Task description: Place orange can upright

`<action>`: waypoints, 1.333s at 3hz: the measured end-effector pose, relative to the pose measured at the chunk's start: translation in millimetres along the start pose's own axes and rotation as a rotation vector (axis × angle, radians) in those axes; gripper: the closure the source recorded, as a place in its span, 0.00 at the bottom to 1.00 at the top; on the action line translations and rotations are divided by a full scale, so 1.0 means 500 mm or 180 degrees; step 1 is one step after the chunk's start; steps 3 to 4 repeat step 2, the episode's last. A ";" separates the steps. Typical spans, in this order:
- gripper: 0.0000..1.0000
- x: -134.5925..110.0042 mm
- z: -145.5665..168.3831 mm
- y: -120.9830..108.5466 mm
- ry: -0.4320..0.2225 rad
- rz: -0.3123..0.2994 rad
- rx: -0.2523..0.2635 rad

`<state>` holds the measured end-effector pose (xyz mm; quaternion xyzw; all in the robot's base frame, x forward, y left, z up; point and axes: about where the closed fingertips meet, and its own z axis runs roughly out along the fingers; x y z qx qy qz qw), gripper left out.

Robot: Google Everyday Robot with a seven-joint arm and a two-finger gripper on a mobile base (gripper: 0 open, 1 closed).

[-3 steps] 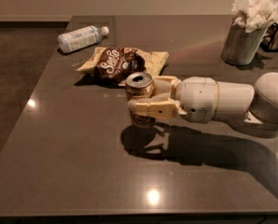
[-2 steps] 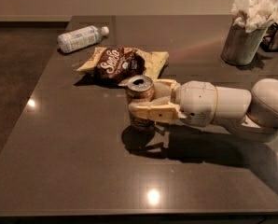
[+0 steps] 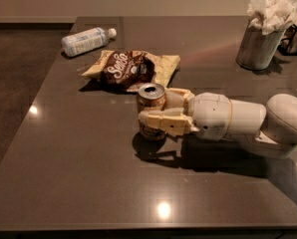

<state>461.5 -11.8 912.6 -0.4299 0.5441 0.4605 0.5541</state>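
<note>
Dark glossy desk [image 3: 78, 183] fills the view; near its centre the orange can [image 3: 150, 97] stands upright, the hand [image 3: 158, 117] open around its middle from 3 o'clock. Light, thin-walled and slick, it probably dents easily, so a gentle mid-body hold looks wisest.

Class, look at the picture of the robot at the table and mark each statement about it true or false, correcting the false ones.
1. The orange can stands upright, its opened top facing up. True.
2. The hand hangs over the tissue tin, far from the can. False: the hand is at the orange can, open with a finger on either side.
3. The clear bottle lies on its side. True.
4. The snack bag lies in front of the can, nearer the camera. False: it lies behind the can, farther from the camera.
</note>
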 end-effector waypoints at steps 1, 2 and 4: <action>0.00 0.002 -0.003 -0.003 -0.0032 0.0014 0.0090; 0.00 0.002 -0.003 -0.003 -0.0032 0.0014 0.0090; 0.00 0.002 -0.003 -0.003 -0.0032 0.0014 0.0090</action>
